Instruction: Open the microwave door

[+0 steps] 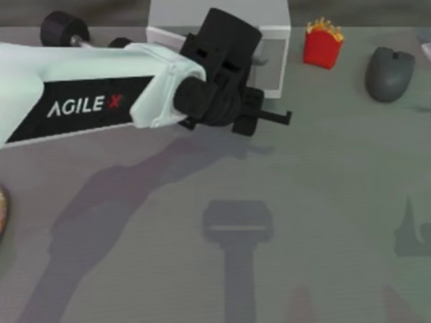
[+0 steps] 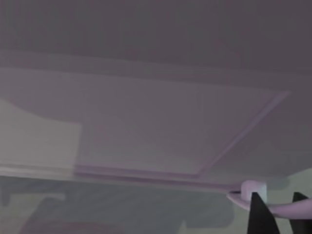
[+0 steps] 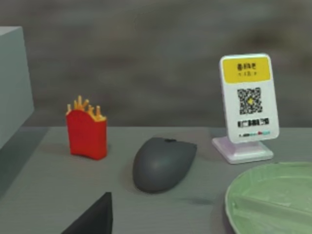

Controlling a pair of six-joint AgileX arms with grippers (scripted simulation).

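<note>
Left pincer at the microwave handle

The left pincer (image 1: 273, 118) is reaching in at the front of the microwave (image 1: 219, 20), which is sitting at the desk's (image 1: 323, 202) far edge. Its dark fingers (image 2: 258, 214) are standing either side of the pale handle (image 2: 253, 187) on the microwave door (image 2: 146, 131); whether they are gripping it I cannot tell. Beyond the pincer's right are sitting a fries box (image 1: 323, 44) and a mouse (image 1: 389, 73). The right pincer is showing only a dark fingertip.
</note>
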